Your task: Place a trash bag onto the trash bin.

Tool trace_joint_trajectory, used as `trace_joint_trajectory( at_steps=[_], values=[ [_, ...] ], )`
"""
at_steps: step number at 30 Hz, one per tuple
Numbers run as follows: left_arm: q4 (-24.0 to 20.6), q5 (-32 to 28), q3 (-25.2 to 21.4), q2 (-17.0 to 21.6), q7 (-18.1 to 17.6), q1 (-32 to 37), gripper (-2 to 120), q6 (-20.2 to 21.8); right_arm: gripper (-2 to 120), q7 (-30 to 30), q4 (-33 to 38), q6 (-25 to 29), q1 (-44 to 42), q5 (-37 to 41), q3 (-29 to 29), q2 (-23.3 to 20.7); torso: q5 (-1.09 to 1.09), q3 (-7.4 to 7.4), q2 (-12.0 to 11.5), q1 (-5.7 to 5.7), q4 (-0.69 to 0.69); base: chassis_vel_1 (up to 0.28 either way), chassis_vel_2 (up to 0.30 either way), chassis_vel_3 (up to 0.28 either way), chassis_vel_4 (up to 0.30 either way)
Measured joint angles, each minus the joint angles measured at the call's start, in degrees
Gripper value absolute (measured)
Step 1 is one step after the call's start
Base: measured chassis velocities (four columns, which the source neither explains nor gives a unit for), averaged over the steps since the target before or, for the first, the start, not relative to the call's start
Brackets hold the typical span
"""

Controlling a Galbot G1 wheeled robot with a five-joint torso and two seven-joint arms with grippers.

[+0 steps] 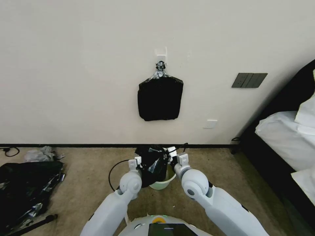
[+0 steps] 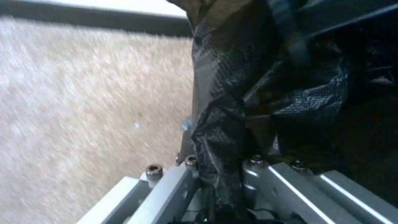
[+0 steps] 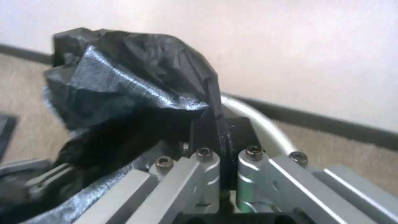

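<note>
The left gripper [image 2: 215,174] was clamped on a fold of the trash bag [image 2: 265,93], the black film pinched between its closed jaws. The right gripper [image 3: 222,155] was pressed together on the bag's opposite edge, with the trash bin [image 3: 257,121] showing as a pale curve of rim just behind it. Between the two, the bag hung bunched and crumpled over the bin's mouth, which stood on the carpet near the foot of the wall [image 1: 82,65]. By my reading the task was partway done — the bag was fetched and held above the bin, perhaps partly draped — but it was not yet spread around the rolled rim. The bundle of spare bags [image 1: 160,98] hung on the wall above.
</note>
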Motion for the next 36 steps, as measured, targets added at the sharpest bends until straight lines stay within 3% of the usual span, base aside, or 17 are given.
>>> trace_joint_trajectory(
  at_steps=[3, 9, 16, 25, 36],
  values=[
    [-3.6, 6.6, -1.1, 3.0, 5.5, 2.8, 3, -1.6, 0, -0.3, -0.6, 1.4, 2.2, 0.2, 0.6, -1.0, 0.01, 0.0, 0.0, 0.0, 0.02, 0.0, 0.0, 0.0, 0.0],
    [-7.3, 11.1, -2.5, 5.3, 10.7, 5.5, 3, -3.9, 0, -0.8, -2.1, 1.4, 5.3, 2.2, 0.6, -2.9, 0.0, -0.01, 0.0, 0.0, 0.0, 0.0, 0.0, 0.0, 0.0],
    [-11.9, 18.2, -5.1, 7.5, 18.2, 10.5, 3, -9.0, 0, 0.9, -4.7, 0.2, 8.9, 11.3, 0.8, -5.6, 0.0, -0.01, 0.0, 0.0, 0.01, 0.0, 0.0, 0.0, 0.0],
    [-14.1, 23.5, -6.5, 8.4, 21.7, 13.4, 3, -11.5, 0, 1.3, -4.4, -1.3, 8.9, 16.5, 3.3, -10.8, 0.0, -0.01, 0.0, 0.0, 0.0, 0.0, 0.0, 0.0, 0.0],
    [-14.6, 25.3, -8.1, 7.9, 24.4, 15.1, 3, -16.2, 0, -1.2, -4.6, -4.7, 7.1, 24.7, 5.6, -17.0, 0.01, -0.02, 0.0, 0.0, 0.0, 0.0, 0.0, 0.0, 0.0]
  ],
)
